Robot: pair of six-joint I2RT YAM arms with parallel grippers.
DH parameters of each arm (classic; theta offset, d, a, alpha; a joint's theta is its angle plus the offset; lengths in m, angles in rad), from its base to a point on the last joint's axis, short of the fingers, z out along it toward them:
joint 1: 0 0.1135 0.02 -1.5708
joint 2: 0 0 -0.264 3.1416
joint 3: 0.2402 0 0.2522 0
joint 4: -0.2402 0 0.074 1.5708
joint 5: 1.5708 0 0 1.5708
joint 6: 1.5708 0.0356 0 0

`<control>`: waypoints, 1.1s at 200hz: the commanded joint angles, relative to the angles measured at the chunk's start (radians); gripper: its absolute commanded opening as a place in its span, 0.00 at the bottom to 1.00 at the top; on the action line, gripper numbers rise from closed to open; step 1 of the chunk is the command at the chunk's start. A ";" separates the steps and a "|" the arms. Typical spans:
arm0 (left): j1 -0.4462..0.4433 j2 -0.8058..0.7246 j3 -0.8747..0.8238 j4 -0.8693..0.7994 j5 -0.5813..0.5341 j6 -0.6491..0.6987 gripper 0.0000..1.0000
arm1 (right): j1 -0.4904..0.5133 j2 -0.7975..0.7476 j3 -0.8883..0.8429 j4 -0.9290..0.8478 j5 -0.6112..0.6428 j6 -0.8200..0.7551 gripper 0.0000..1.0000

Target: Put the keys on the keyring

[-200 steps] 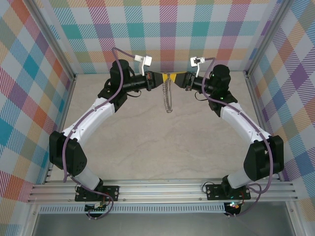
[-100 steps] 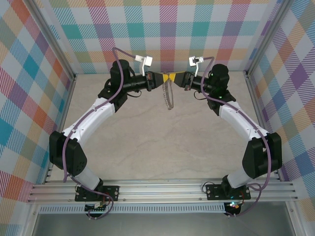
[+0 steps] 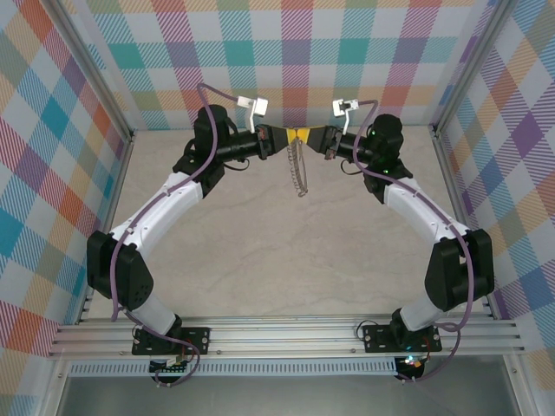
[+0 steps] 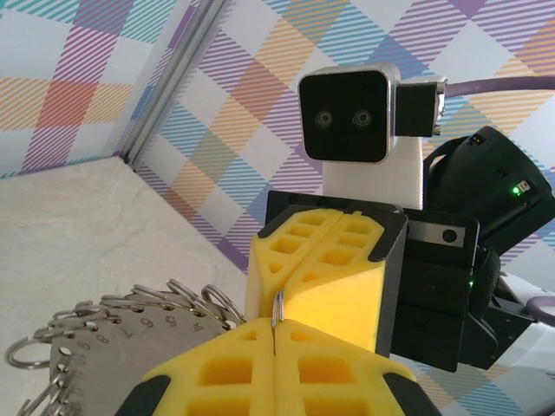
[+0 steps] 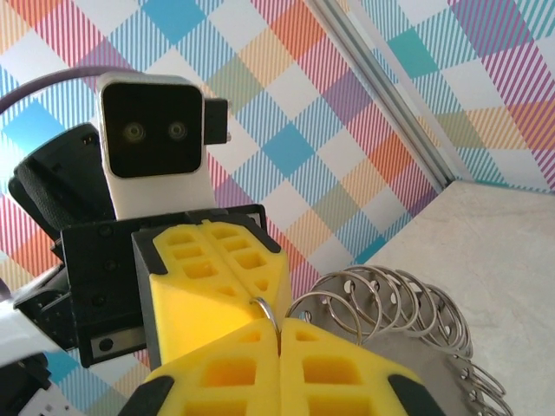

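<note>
The keyring (image 3: 298,169) hangs edge-on over the back of the table as a thin silvery chain-like strip. Close up it is a grey numbered metal plate (image 4: 91,351) edged with several split rings (image 5: 381,299). My left gripper (image 3: 291,136) and right gripper (image 3: 310,136) meet tip to tip above it, both shut. One small split ring (image 4: 278,308) is pinched between the left yellow fingertips (image 4: 225,368) and runs into the seam of the right ones. That same ring (image 5: 268,312) shows as clamped in the right wrist view. The keys are hidden.
The beige table (image 3: 260,251) lies well below the hanging keyring. Plaid walls (image 3: 295,61) and aluminium corner posts (image 3: 104,95) enclose the back and sides. The metal rail (image 3: 286,334) carrying both arm bases runs along the near edge.
My right gripper has stayed with its tips against the left gripper's, and its fingers have shut on the ring. The hanging keyring has swung slightly. The left arm has stayed still.
</note>
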 commanded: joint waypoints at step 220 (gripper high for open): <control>0.077 0.320 0.739 -0.890 0.166 0.567 0.50 | -0.127 0.251 0.487 -0.842 -0.484 -0.578 0.00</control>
